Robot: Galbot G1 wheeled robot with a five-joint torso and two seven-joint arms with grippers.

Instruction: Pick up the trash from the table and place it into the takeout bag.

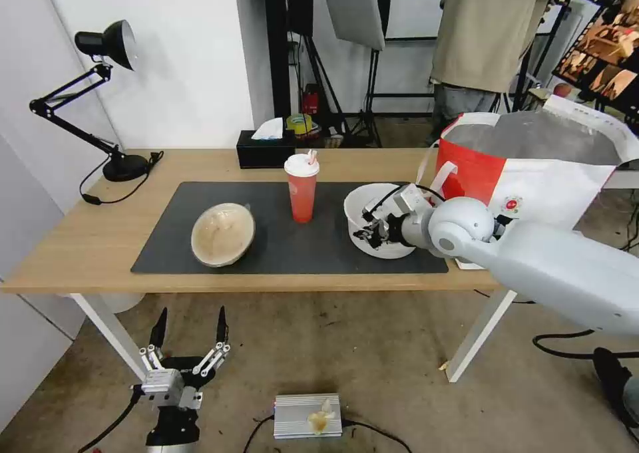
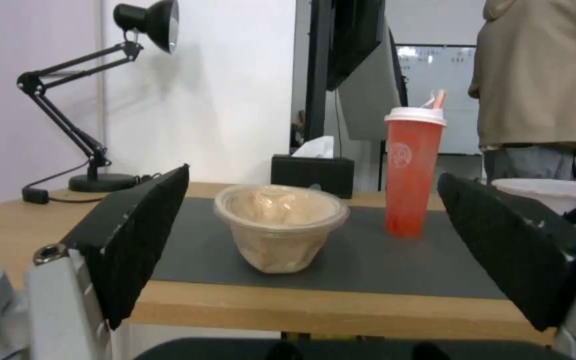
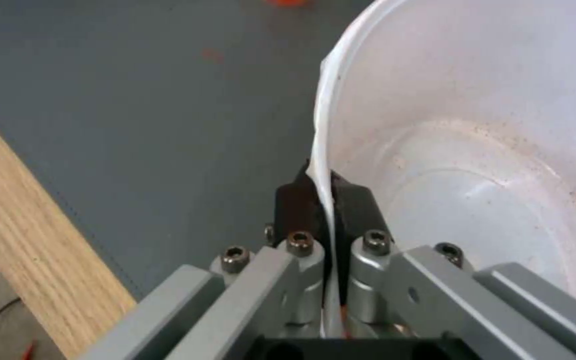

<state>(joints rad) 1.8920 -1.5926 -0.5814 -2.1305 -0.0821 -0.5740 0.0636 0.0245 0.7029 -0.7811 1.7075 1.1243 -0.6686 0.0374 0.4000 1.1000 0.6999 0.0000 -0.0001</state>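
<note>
Your right gripper is pinched narrow on the rim of the white bowl, one pad inside the wall and one outside, as the right wrist view shows plainly. The bowl sits on the dark mat toward the right end of the worktop, and I cannot tell whether it has left the mat.

What the coming move turns on: the takeout bag stands just beside the bowl, at about 2 o'clock from your right gripper in the head view, with its open, foil-lined mouth higher than the bowl's rim. You will probably need to lift before you carry across, and a one-sided rim grip may let the bowl tilt.

The red cup stands upright at 9 o'clock from the bowl, and the tan bowl lies further out the same way.

Your left gripper is held spread wide in front of the worktop, higher than its top, empty, with the tan bowl at its 12 o'clock and nearer to it than to the right arm.
</note>
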